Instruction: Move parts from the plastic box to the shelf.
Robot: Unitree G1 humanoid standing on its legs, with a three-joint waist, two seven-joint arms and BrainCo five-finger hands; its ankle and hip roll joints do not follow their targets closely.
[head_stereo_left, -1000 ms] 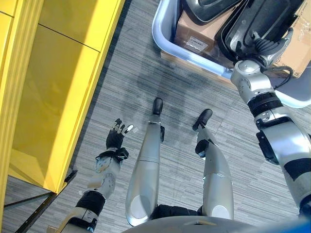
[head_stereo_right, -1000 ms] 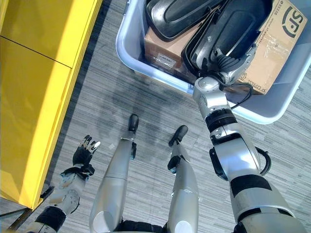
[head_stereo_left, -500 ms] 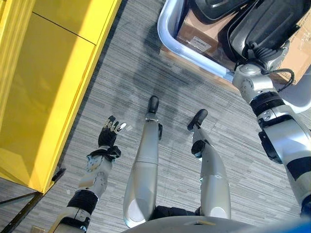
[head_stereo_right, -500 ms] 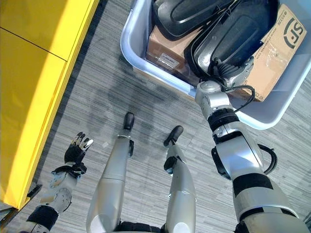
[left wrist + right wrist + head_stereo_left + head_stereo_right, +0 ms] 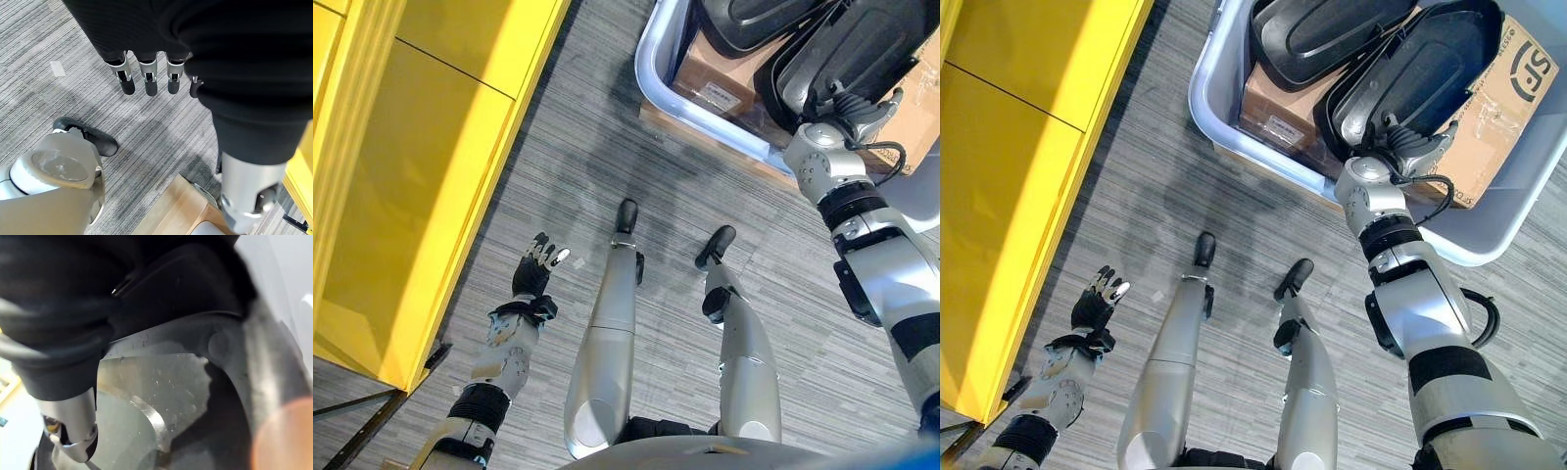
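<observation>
While the yellow shelf (image 5: pixel 421 166) stands beside the left hand (image 5: pixel 532 279), fingers straight and apart over carpet, the plastic box (image 5: pixel 1489 230) holds black parts (image 5: pixel 1420 69), right hand (image 5: pixel 1410 147) reaching onto one, its grip impossible to tell.

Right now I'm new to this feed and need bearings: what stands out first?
The tall bright yellow shelf fills the robot's left side. Ahead on the right, a pale blue-grey plastic box holds black moulded plastic parts on brown cardboard cartons; the right hand is on one part. The left hand hangs open above grey carpet.
</observation>
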